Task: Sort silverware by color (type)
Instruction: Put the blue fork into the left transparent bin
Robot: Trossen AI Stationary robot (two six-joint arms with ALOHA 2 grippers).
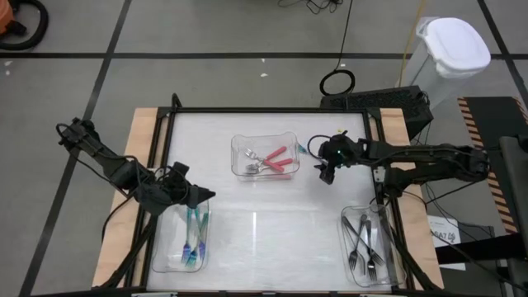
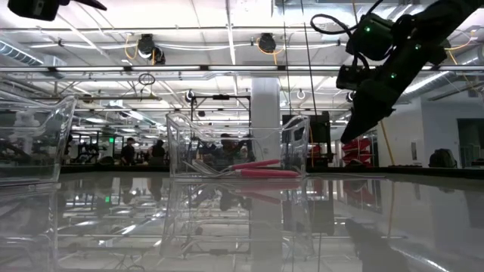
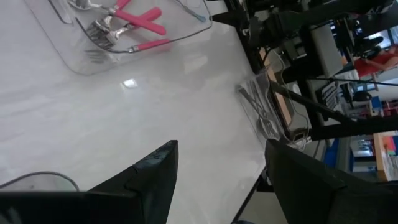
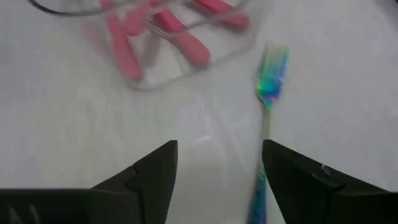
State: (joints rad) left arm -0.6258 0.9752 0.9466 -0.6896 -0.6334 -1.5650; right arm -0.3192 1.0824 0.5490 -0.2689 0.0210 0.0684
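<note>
- The right gripper point(image 1: 322, 172) hangs above the worktop point(image 1: 272, 223), just beside the middle tray point(image 1: 264, 157) on its right; its fingers point(image 4: 155, 177) stand apart with nothing between them.
- In the right wrist view an iridescent fork point(image 4: 267, 118) shows beside those fingers, blurred, with its tines toward the middle tray; I cannot tell whether it lies flat on the worktop.
- The pink-handled silverware point(image 1: 276, 161) lies crossed inside the middle tray, and from table height the pink handles show low inside its clear walls.
- The left gripper point(image 1: 208, 196) hovers over the top end of the left tray point(image 1: 180, 239) at the near left corner, fingers point(image 3: 149, 180) spread and bare.
- Teal-handled silverware point(image 1: 193, 235) lies lengthwise in that left tray, just under and ahead of the left gripper.
- Dark grey forks point(image 1: 367, 243) lie together in the right tray point(image 1: 370, 247) at the near right corner, well apart from both grippers.
- Beyond the worktop a white lidded bin point(image 1: 450, 45) stands on the floor, with a coiled cable point(image 1: 337, 81) near the far edge.
</note>
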